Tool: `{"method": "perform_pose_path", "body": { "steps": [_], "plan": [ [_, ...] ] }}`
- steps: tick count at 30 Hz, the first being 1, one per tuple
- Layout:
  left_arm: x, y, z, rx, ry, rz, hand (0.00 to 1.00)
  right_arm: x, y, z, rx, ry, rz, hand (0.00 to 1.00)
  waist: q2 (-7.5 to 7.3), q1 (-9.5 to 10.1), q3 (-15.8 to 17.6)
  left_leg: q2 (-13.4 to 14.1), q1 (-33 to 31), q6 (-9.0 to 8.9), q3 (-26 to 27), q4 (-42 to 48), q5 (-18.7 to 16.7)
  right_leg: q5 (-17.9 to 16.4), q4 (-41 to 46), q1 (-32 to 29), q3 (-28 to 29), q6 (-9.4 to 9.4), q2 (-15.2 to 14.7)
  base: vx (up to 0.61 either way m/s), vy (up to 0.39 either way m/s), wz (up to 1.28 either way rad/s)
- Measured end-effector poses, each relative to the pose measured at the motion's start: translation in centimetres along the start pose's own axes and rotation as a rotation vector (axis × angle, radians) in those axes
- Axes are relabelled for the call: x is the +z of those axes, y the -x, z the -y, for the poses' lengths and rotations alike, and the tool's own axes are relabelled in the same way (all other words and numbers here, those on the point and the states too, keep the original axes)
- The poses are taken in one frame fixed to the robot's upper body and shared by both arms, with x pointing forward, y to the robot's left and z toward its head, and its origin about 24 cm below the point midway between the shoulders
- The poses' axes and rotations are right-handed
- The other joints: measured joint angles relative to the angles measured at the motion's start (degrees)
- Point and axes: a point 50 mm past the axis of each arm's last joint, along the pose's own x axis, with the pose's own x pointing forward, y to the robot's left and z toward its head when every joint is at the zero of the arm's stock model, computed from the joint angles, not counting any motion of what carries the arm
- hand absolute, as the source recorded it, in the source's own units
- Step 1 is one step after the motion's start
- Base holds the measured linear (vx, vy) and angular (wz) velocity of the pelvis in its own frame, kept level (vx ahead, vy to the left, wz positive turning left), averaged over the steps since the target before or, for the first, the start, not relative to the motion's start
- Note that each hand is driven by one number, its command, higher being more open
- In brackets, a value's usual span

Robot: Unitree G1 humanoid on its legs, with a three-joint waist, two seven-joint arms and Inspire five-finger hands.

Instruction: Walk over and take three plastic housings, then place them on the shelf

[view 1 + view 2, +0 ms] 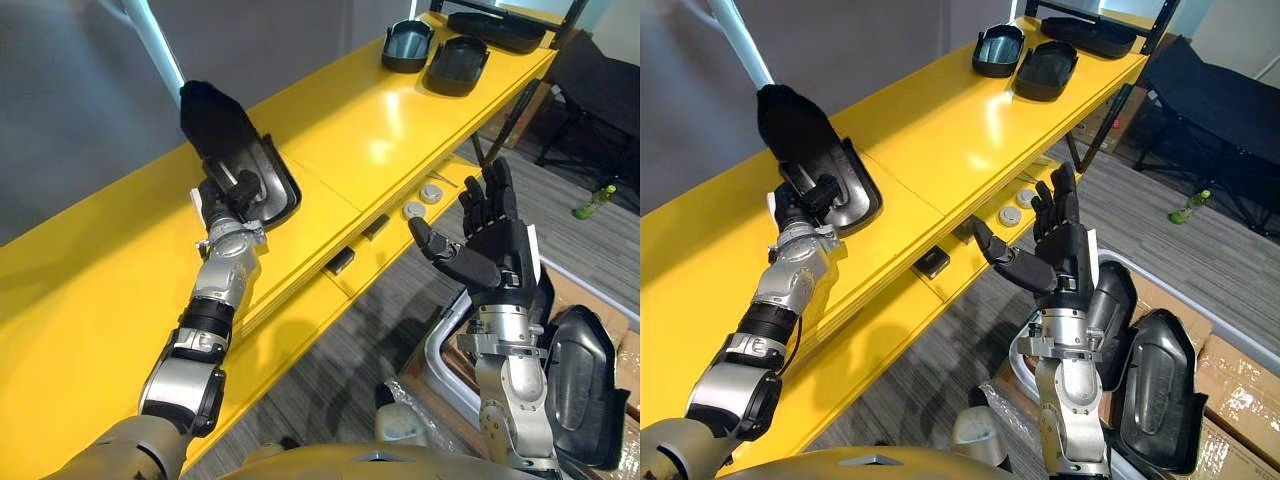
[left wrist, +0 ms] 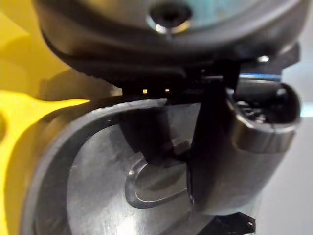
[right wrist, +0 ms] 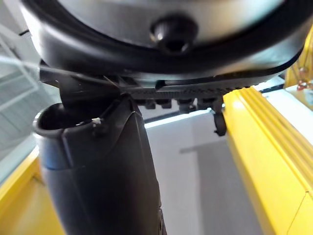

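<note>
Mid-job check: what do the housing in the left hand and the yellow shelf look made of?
The housing in the left hand: likely moulded plastic, dark grey, dull sheen, smooth rounded rim. The shelf: probably painted metal, glossy yellow, with bright reflections and a panel seam.

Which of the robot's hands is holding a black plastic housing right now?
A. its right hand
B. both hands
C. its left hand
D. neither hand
C: the left hand is curled round the edge of a black housing at the yellow shelf, while the right hand is raised, open and empty.
</note>
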Motion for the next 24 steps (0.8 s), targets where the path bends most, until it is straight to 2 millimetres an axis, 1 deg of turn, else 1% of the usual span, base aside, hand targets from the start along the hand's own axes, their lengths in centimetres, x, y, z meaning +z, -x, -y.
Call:
{"method": "perform_pose_path", "body": {
  "steps": [1,4,5,7,10,16,24],
  "plan": [
    [0.0,0.0,-0.1,0.020,0.012,-0.002,0.00,-0.2,0.0,-0.3,0.011,-0.009,-0.008,1.00,-0.02,-0.01,0.23,0.01,-0.61,0.03,-0.62,0.19,0.11,0.04,-0.19,-0.03,-0.56,-0.05,-0.06,-0.04,-0.016,0.22],
    [0.4,0.3,0.4,0.004,0.045,0.034,0.00,-0.4,0.0,-1.2,0.043,-0.033,-0.020,1.00,-0.21,0.32,0.80,0.06,-1.72,0.05,-1.77,0.24,0.62,0.42,-0.95,-0.02,-1.94,-0.30,-0.06,-0.02,-0.019,0.22],
    [0.4,0.4,0.5,-0.001,0.045,0.036,1.00,-0.5,-0.1,-1.5,0.050,-0.038,-0.023,1.00,-0.20,0.35,0.81,0.07,-1.81,0.04,-1.97,0.23,0.70,0.43,-0.95,-0.01,-2.14,-0.32,-0.05,0.00,-0.017,0.15],
    [0.3,0.6,1.1,-0.051,0.026,0.040,1.00,-0.6,-0.3,-2.1,0.076,-0.053,-0.024,1.00,-0.08,0.77,0.91,0.10,-1.84,0.02,-2.32,0.28,0.78,0.45,-0.95,0.06,-2.33,-0.35,-0.02,0.00,-0.005,0.06],
    [0.2,1.2,1.8,-0.110,-0.002,0.049,1.00,-0.5,-0.4,-2.3,0.085,-0.056,-0.021,1.00,-0.27,1.85,1.14,0.07,-1.85,0.03,-2.49,0.38,0.77,0.46,-0.95,0.20,-2.50,-0.36,-0.10,0.00,0.003,0.02],
    [-0.2,1.6,2.3,-0.180,-0.061,0.059,1.00,-0.9,-0.4,-3.0,0.103,-0.065,-0.051,1.00,-0.94,1.88,1.84,0.26,-1.51,0.13,-2.53,1.20,-0.02,0.47,-1.12,1.08,-2.34,-0.33,-0.45,-0.03,0.018,-0.01],
    [-0.6,1.6,1.9,-0.154,-0.045,0.067,1.00,-1.0,-0.2,-2.8,0.120,-0.057,-0.059,1.00,-1.12,1.57,2.08,1.08,-1.36,0.03,-1.92,2.92,-0.92,0.48,-1.99,1.92,-1.76,-0.56,0.01,-0.02,0.013,-0.05]
  ]
}}
